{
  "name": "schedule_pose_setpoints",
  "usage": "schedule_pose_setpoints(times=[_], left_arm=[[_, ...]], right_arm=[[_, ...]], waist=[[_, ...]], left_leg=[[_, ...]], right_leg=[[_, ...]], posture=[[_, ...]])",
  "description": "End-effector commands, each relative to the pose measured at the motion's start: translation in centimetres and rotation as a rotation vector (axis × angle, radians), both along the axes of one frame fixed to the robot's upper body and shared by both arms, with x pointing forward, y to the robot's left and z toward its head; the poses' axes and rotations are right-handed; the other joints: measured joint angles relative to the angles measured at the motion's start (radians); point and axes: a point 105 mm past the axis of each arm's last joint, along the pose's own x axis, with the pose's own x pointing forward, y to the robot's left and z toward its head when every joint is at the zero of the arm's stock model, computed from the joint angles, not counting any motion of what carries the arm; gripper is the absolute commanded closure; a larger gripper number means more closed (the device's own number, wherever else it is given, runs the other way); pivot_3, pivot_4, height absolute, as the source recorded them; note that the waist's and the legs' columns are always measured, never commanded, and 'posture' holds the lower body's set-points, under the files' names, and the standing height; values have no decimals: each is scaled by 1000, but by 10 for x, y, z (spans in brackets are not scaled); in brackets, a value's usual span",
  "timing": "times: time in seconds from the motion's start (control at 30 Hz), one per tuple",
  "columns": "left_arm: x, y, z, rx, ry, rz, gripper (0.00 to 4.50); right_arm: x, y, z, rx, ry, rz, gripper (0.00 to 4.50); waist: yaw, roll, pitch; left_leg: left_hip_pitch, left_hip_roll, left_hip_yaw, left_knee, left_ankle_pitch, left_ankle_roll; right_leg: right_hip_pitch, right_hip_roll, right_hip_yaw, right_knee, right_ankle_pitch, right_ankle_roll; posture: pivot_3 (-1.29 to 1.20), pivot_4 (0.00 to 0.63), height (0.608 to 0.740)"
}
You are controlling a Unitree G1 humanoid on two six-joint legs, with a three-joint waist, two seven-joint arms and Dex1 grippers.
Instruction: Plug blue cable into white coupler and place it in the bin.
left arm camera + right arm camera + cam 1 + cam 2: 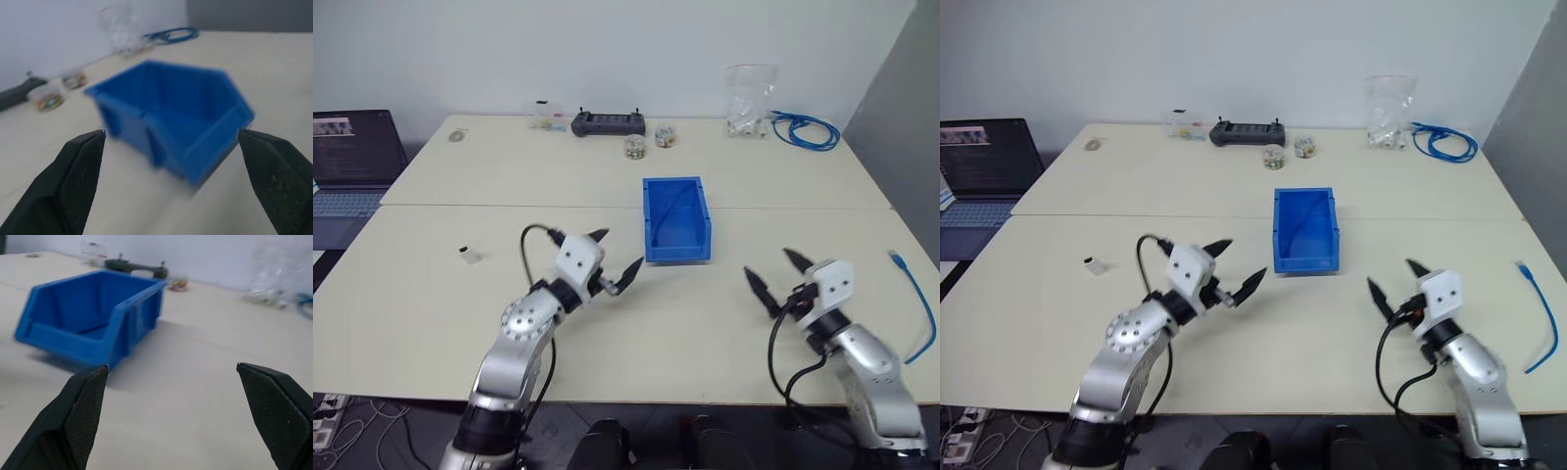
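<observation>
Both grippers empty, fingers spread wide. Blue cable (918,305) lies at table's right edge, long axis front-to-back, nearer right gripper (779,277). White coupler (468,256) sits left of left gripper (616,258) (bin (675,220) between arms).

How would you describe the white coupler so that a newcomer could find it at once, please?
Start at the blue bin mid-table, then look far to its left, short of the laptop. The white coupler lies there alone: a tiny white block with one dark end.
</observation>
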Motion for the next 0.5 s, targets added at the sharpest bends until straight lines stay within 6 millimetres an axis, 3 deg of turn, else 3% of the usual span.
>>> schedule_pose_setpoints(times=[0.03, 0.13, 0.37, 0.5], left_arm=[[-13, -42, 14, 27, 42, -315, 0], [-22, -71, 24, 61, 75, -510, 0], [-22, -100, 35, 67, 108, -626, 0], [-27, -113, 35, 101, 122, -687, 0]], right_arm=[[-8, -33, 19, -32, -55, -151, 47], [-11, -68, 19, -4, -19, -309, 47], [-12, -130, 8, 42, 113, -498, 47], [-5, -166, -11, 40, 256, -534, 47]], waist=[[0, 0, 0], [-4, 0, 0], [-17, 0, 0], [-24, 0, 0]], left_leg=[[0, 0, 0, 0, 0, 0], [1, 0, 1, 0, 0, 0], [2, 2, 5, 0, 0, 1], [2, 2, 6, 0, 0, 1]], right_leg=[[0, 0, 0, 0, 0, 0], [0, 0, 0, 1, 0, 0], [0, 2, 2, 1, 0, 0], [0, 2, 2, 1, 0, 0]], posture=[[0, 150, 740], [0, 150, 740], [0, 150, 740], [0, 150, 740]])
